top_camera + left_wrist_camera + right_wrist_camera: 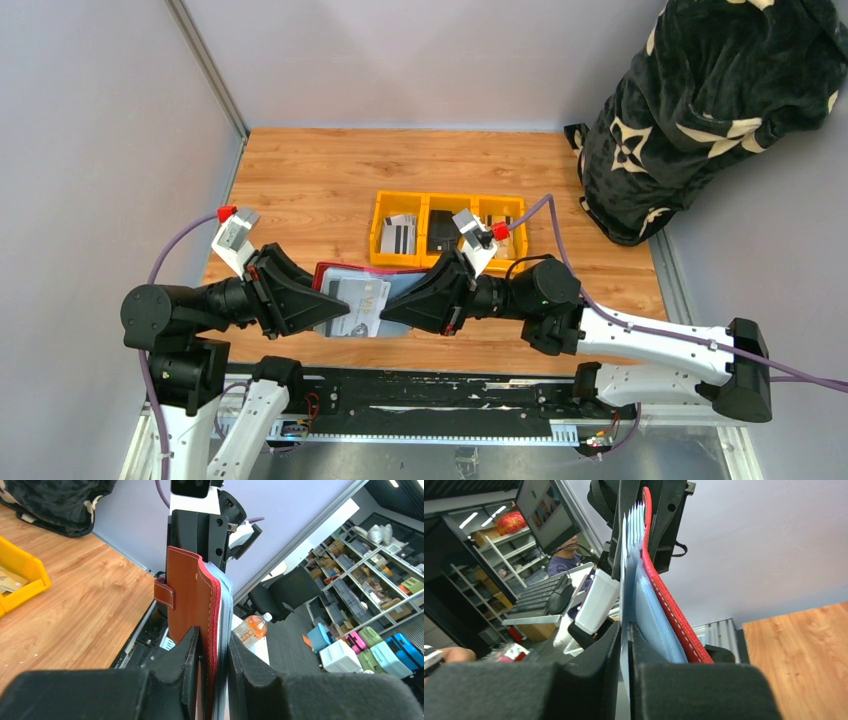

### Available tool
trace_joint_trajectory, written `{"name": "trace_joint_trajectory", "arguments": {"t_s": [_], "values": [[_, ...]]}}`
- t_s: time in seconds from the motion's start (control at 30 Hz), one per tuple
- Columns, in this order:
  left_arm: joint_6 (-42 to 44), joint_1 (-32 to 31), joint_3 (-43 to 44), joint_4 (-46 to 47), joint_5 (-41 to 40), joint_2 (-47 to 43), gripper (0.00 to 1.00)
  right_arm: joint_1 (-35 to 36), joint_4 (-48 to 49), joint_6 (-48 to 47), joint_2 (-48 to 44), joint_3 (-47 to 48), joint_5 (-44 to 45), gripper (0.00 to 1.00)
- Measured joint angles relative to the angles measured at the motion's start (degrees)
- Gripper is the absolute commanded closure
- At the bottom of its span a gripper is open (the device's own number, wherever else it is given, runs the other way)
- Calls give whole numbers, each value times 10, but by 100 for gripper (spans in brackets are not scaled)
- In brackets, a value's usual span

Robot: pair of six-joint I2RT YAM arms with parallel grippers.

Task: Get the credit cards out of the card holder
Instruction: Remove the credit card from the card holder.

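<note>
Card holder point(187, 590) held above the bench point(300, 180). Left claw point(212, 652) pinches its red cover, right claw point(626, 635) a clear sleeve. Some credit cards point(399, 236) lie in the yellow bin point(378, 225). We judge others are left inside.

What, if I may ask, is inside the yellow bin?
The yellow bin holds striped grey cards at left, a black item in the middle; the right wrist camera partly covers the third compartment.

Overhead; opposed wrist close-ups (shared holder point(190, 595))
</note>
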Motion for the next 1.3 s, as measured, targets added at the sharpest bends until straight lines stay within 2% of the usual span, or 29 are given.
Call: {"name": "trace_joint_trajectory", "arguments": {"t_s": [0.07,0.2,0.27,0.4,0.57,0.73,0.9,0.97,1.07,1.13,1.23,1.3], "values": [[0,0,0,0,0,0,89,0,1,3,3,0,-4,74],[9,0,0,-2,-3,-1,89,-1,3,9,21,13,-16,72],[17,0,0,-7,-7,-1,89,-1,2,9,28,21,-20,75],[29,0,1,-15,-9,-2,89,-2,0,10,33,27,-23,100],[40,0,7,-24,-9,-2,79,-3,-2,15,28,24,-22,100],[42,0,8,-35,-9,-1,74,-3,1,15,11,7,-12,100],[40,0,12,-34,-9,0,75,-4,6,16,2,-3,-14,100],[40,0,13,-34,-9,-1,77,-4,8,16,2,-3,-18,89],[40,0,14,-35,-9,0,85,-4,10,20,4,-2,-21,68],[40,0,14,-35,-9,-1,92,-5,13,23,10,1,-24,60],[44,0,14,-36,-15,-1,99,-5,20,32,18,8,-29,61],[57,0,15,-47,-23,-1,100,-5,26,33,25,14,-32,75]]}}
